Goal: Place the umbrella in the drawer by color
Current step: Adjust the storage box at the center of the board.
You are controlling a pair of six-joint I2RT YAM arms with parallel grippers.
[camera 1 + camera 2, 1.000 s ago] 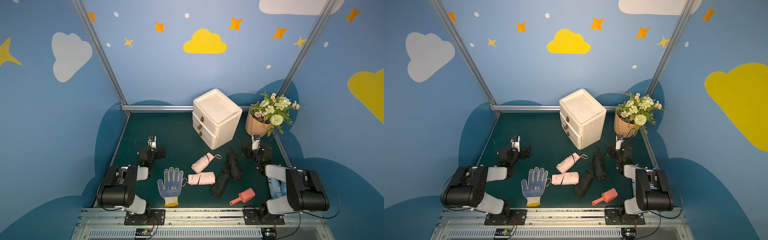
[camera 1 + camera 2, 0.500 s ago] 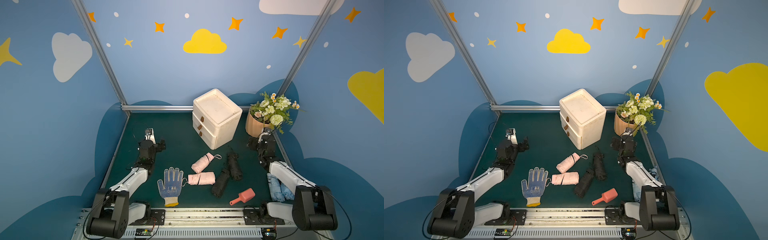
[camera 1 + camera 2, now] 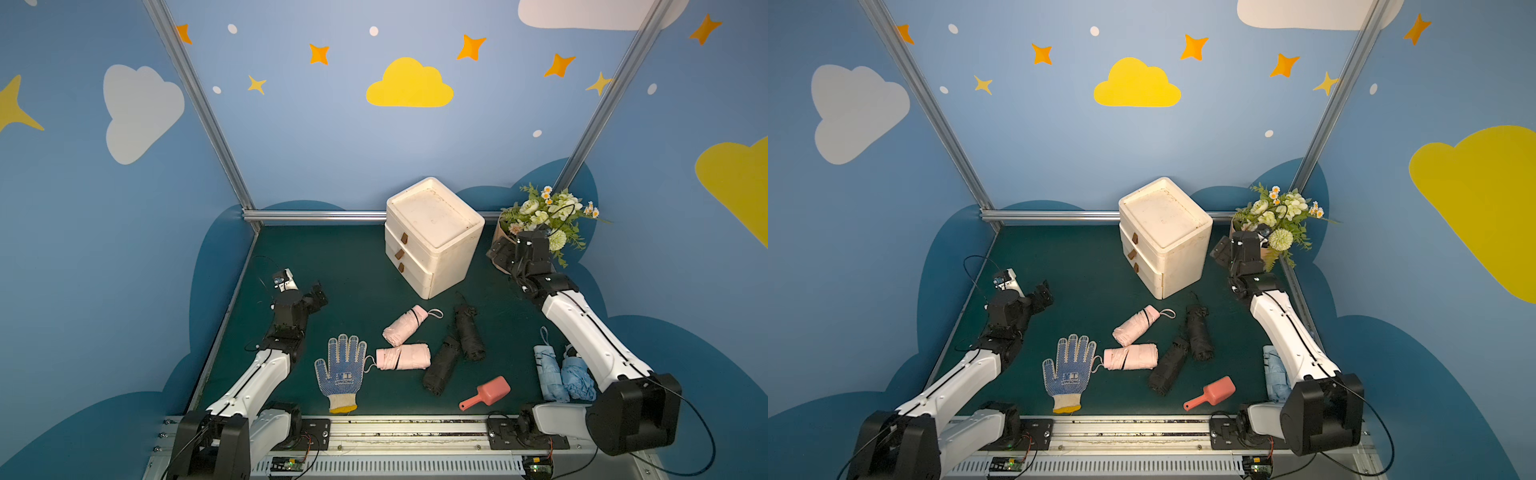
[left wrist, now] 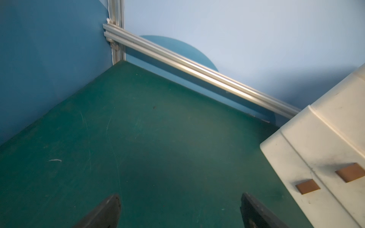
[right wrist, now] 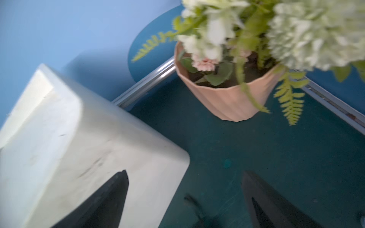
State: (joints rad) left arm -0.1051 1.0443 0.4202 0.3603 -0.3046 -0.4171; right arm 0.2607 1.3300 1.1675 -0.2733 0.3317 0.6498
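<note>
The white three-drawer cabinet [image 3: 432,237] stands at the back middle with all drawers closed. On the green mat in front lie two pink folded umbrellas [image 3: 405,326] [image 3: 403,357], two black ones [image 3: 469,332] [image 3: 441,370] and two light blue ones [image 3: 548,374] beside the right arm. My left gripper [image 3: 319,293] hovers open and empty over bare mat, left of the cabinet [image 4: 325,148]. My right gripper [image 3: 496,251] is raised, open and empty, between the cabinet's right side [image 5: 79,138] and the flower pot.
A dotted work glove [image 3: 341,370] lies front left and a pink scoop [image 3: 486,397] front right. A flower pot [image 5: 227,98] with leaves stands in the back right corner, close to the right gripper. Aluminium rails edge the mat.
Both arms have stretched out from their folded rest. The left gripper moved away from the front and rose; the right gripper rose toward the flower pot beside the cabinet.
</note>
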